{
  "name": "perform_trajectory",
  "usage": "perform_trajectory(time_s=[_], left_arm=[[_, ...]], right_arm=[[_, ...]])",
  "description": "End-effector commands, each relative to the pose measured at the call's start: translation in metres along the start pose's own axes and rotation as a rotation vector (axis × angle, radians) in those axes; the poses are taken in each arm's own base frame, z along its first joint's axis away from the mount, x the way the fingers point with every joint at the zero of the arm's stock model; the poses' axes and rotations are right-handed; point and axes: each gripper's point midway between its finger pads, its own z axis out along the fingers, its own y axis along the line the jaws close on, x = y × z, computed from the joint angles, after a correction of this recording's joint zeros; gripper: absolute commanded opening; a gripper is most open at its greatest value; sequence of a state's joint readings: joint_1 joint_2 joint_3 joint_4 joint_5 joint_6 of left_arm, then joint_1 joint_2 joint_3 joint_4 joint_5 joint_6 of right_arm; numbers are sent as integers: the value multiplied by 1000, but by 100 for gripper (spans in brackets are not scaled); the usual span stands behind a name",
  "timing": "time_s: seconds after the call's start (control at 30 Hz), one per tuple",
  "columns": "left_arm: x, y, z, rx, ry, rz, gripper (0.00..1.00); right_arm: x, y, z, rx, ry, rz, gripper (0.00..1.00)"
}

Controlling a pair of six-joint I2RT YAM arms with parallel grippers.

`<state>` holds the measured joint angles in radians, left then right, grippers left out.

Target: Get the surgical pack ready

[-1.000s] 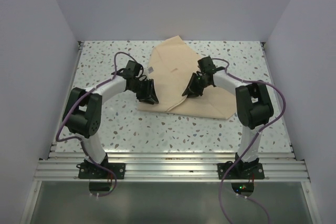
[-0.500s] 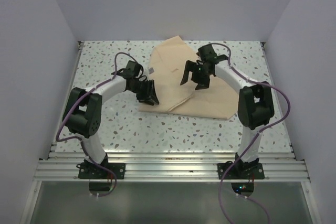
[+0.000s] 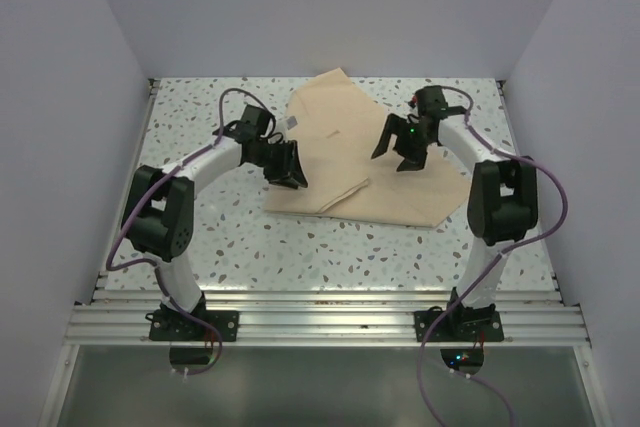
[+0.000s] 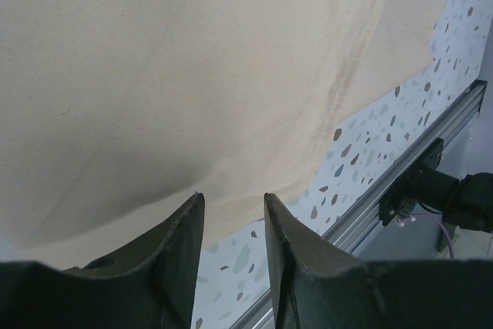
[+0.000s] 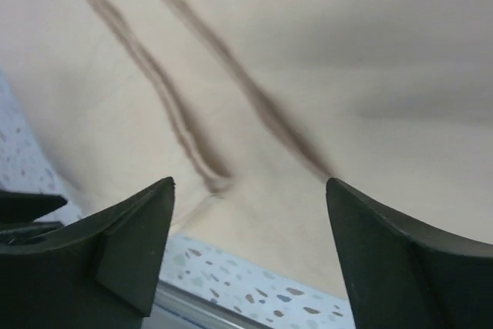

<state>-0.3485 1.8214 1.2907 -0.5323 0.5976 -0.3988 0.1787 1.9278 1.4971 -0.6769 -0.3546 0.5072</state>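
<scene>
Right pincer point(image 5: 250, 182) gapes wide over the single beige cloth point(image 3: 335, 147), three o'clock side; left pincer point(image 4: 231, 199), narrowly apart and empty, at its eight o'clock edge. Cloth lies toward the table's point(image 3: 200, 237) twelve o'clock. Both arms bow outward.

large beige woven cloth point(image 3: 330, 147): matt, soft, creased, stitched hem | white speckled stone-look tabletop point(image 3: 200, 237): smooth, faint sheen | silver ribbed metal rail point(image 3: 320, 319): brushed, dull shine

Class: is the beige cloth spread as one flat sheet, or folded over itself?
Folded. The beige cloth shows overlapping flaps: one flap's edge lies across the layer beneath, and creases run over its surface.
</scene>
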Motion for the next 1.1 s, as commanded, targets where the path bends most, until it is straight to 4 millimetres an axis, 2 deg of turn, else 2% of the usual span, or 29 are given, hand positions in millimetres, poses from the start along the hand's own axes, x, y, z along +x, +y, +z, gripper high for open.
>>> perform_trajectory(time_s=[0.0, 0.03, 0.07, 0.13, 0.17, 0.23, 0.27, 0.37, 0.6, 0.83, 1.07], left_arm=[[-18, 0, -7, -39, -61, 71, 40], [-21, 8, -8, -80, -75, 79, 40], [-22, 10, -10, -94, -83, 86, 40], [-26, 20, -15, -129, -105, 96, 40], [-28, 24, -17, -143, -114, 98, 40], [-29, 33, -21, -171, -122, 101, 40], [-31, 36, -23, -178, -128, 103, 40], [-33, 45, -30, -213, -129, 116, 40], [-30, 62, -45, -249, -147, 108, 41], [-29, 62, -52, -241, -163, 97, 41], [-24, 65, -52, -247, -153, 82, 41]], right_arm=[[-42, -73, -55, 233, -180, 72, 79], [-45, -88, -63, 273, -203, 95, 64], [-45, -118, -71, 323, -212, 149, 61], [-40, -148, -84, 401, -238, 193, 51], [-41, -166, -91, 435, -251, 215, 51], [-38, -187, -98, 487, -257, 242, 52], [-35, -203, -101, 508, -254, 275, 58], [-27, -221, -94, 513, -229, 300, 64], [-27, -244, -73, 542, -180, 273, 63], [-22, -256, -51, 543, -146, 280, 58], [-27, -269, -40, 563, -124, 263, 57]])
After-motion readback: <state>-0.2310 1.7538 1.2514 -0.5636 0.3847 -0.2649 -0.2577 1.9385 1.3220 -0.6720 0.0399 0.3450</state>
